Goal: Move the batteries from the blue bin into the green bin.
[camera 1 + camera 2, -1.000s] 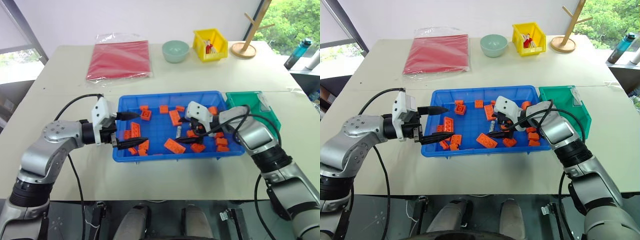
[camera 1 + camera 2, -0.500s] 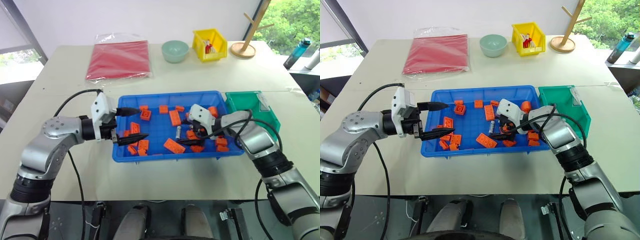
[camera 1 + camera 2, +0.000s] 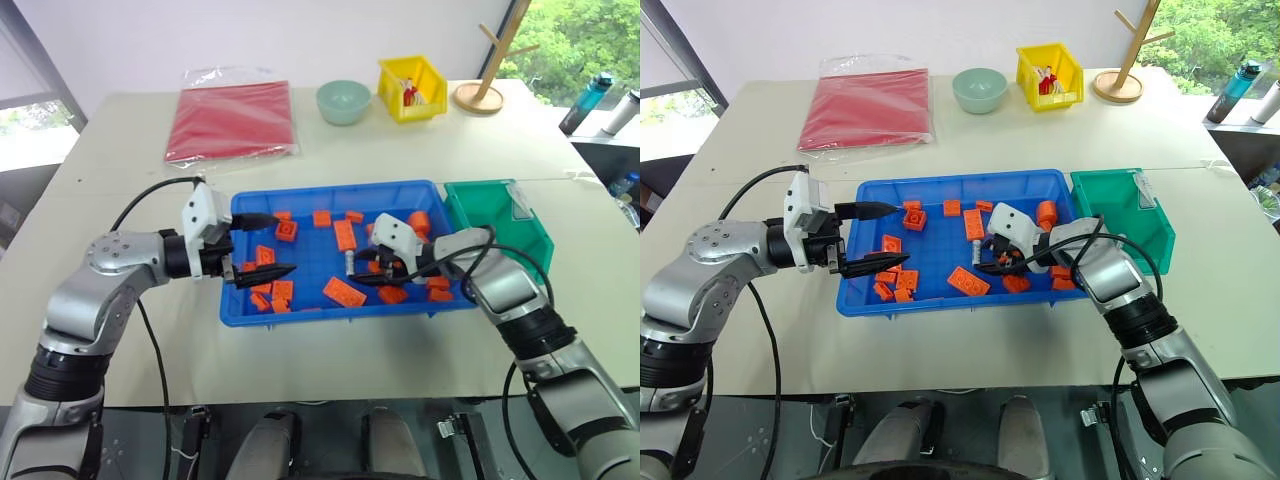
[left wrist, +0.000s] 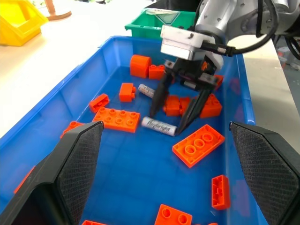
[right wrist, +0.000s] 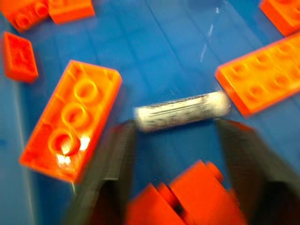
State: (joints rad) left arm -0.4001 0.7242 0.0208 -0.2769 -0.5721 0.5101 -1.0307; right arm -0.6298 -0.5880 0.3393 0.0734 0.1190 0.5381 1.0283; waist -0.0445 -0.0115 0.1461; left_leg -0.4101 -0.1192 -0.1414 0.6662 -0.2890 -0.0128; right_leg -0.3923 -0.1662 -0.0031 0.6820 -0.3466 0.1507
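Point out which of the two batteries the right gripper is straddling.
The battery lying between the right gripper's fingertips, beside the long orange brick; the other battery lies farther back.

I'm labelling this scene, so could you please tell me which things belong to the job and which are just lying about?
Job:
batteries
blue bin
green bin
right tool

Lying about:
orange bricks
red bag
pale bowl
yellow bin
wooden stand
bottle
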